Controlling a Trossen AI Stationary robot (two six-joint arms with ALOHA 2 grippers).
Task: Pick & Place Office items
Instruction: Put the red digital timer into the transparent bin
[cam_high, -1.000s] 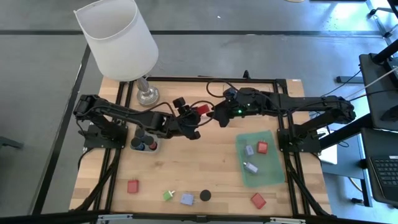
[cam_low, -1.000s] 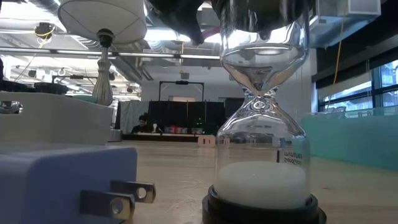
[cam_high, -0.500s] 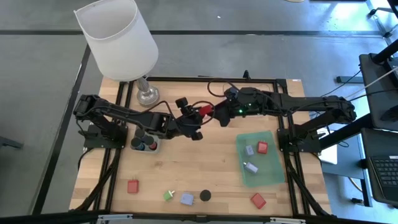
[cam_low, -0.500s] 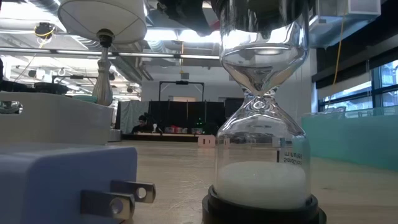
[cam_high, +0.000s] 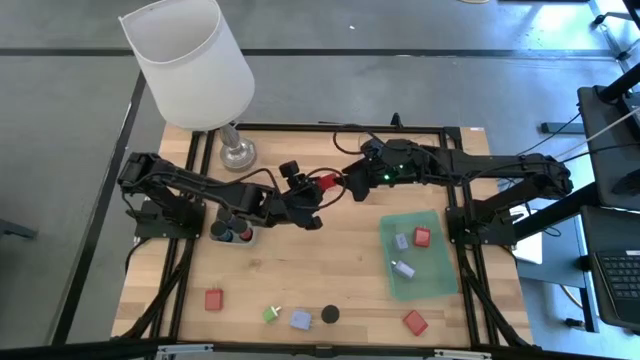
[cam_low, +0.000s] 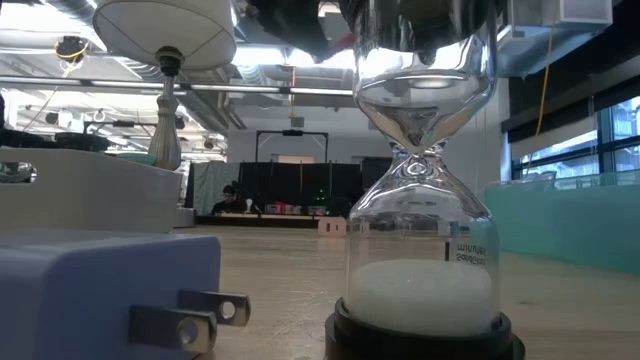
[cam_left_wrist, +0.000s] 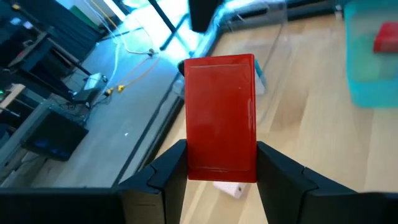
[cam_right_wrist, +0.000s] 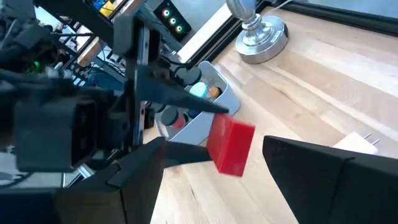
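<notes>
My left gripper is above the table's far middle, shut on a red block. The block fills the middle of the left wrist view. My right gripper faces it from the right, open. In the right wrist view its fingers stand wide apart, with the block just ahead of the gap, untouched. A red block, a green bit, a lilac block, a black cap and another red block lie flat near the table's near edge. My left gripper pinches the red block between its two fingers by the flat sides of its near end. It comes level from the table's left. The rest of the block sticks out past the fingertips toward my right gripper, lifted clear of the table.
A green tray at the right holds two lilac pieces and a red one. A grey-white tray with round caps sits under my left arm. The white-shaded lamp stands at the far left corner. An hourglass and a lilac plug crowd the low view.
My right gripper has barely moved near the red block, staying open. My left gripper keeps its hold on the block and has hardly shifted.
</notes>
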